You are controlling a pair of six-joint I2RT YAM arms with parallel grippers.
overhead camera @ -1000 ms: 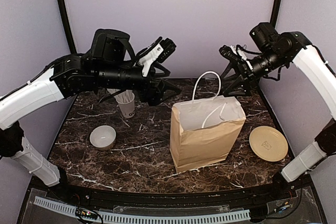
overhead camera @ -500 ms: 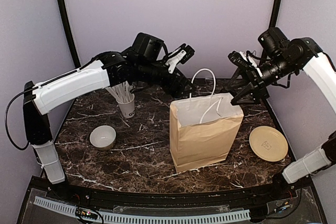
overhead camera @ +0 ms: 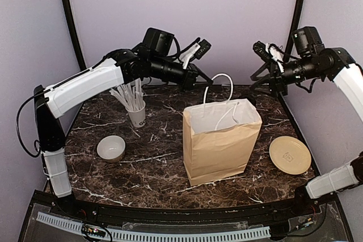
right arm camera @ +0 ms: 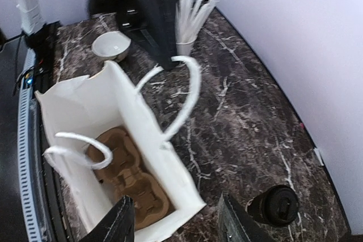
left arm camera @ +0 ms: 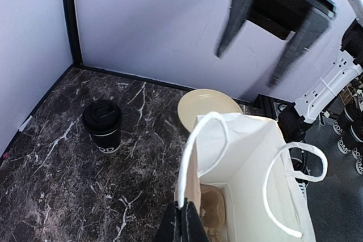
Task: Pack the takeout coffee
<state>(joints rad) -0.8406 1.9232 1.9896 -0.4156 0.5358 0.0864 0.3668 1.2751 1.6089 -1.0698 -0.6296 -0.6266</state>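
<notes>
The takeout coffee, a small black cup with a black lid, stands upright on the marble near the back wall, also seen in the right wrist view as the coffee. In the top view it is hidden. The brown paper bag stands open mid-table with a pulp cup carrier at its bottom. My left gripper is shut on the upper part of the bag's white handle, above the rim. Above the bag's back right corner my right gripper hangs open, holding nothing, with the coffee just beyond it.
A white cup of white sticks and a white bowl sit left of the bag. A tan plate lies to its right. The back wall is close behind the coffee. The bag's second handle arches over its mouth.
My left gripper has moved across to the bag's handle and shut on it. The right gripper has risen and drawn back a little from the bag, its jaws narrower.
</notes>
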